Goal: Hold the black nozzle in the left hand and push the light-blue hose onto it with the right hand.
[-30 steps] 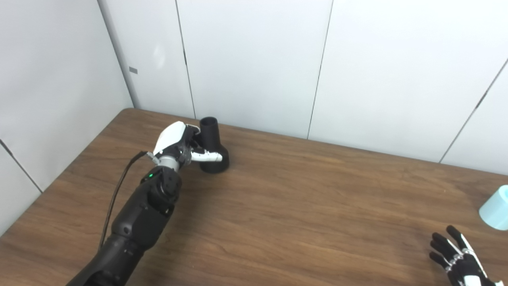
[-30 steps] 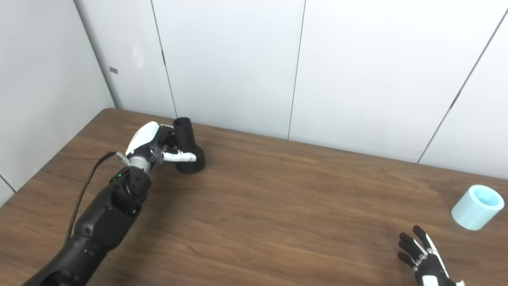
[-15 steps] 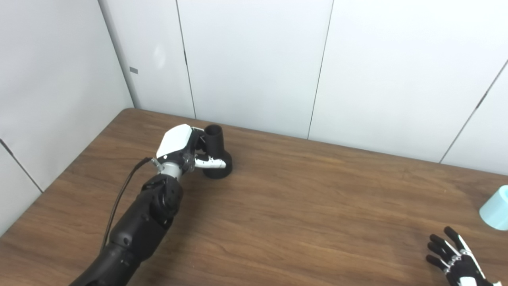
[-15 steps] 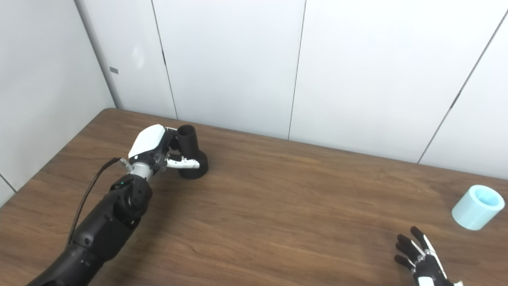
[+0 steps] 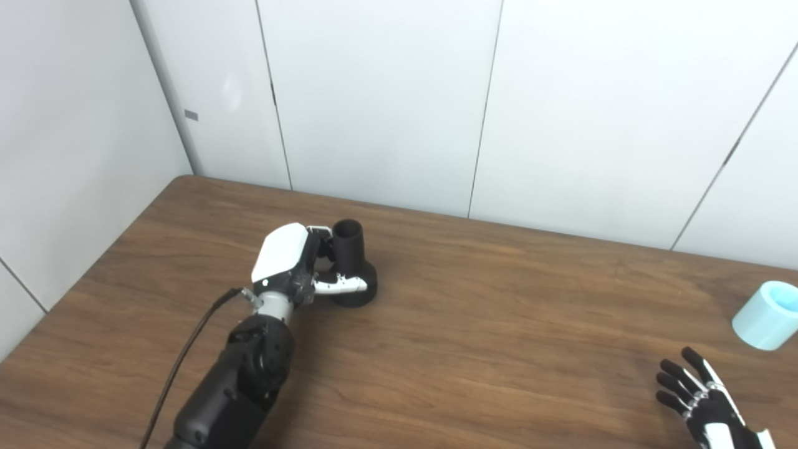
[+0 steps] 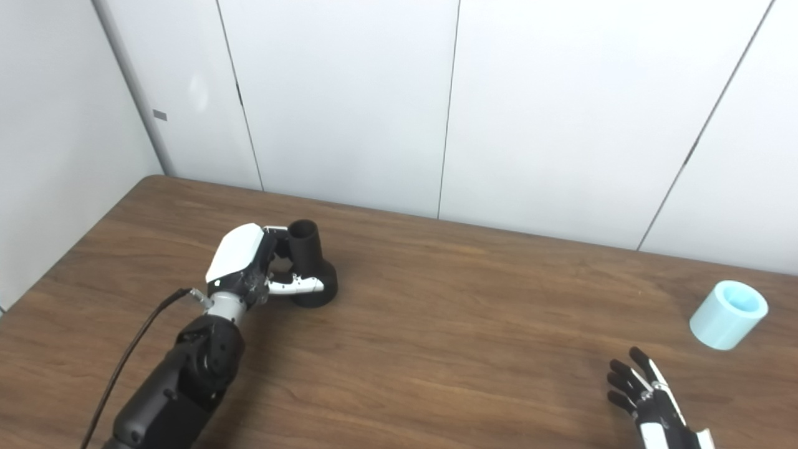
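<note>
The black nozzle (image 5: 350,249) has a narrow neck pointing up and a wide base low over the table, leaning slightly. My left hand (image 5: 287,262) is shut on it, with the fingers round the neck and the thumb across the front above the base. The light-blue hose (image 6: 728,313) is a short open cylinder lying on the table at the far right. My right hand (image 6: 645,399) is at the bottom right, open with its fingers spread and holding nothing. It lies nearer to me than the hose and apart from it.
The brown wooden table (image 5: 486,337) runs back to white wall panels behind and on the left. A black cable (image 5: 187,349) trails along my left forearm. Bare wood lies between the nozzle and the hose.
The camera has shifted a little to the right. My left hand has drawn the nozzle nearer to me and rightward. The right hand has stayed open low at the right.
</note>
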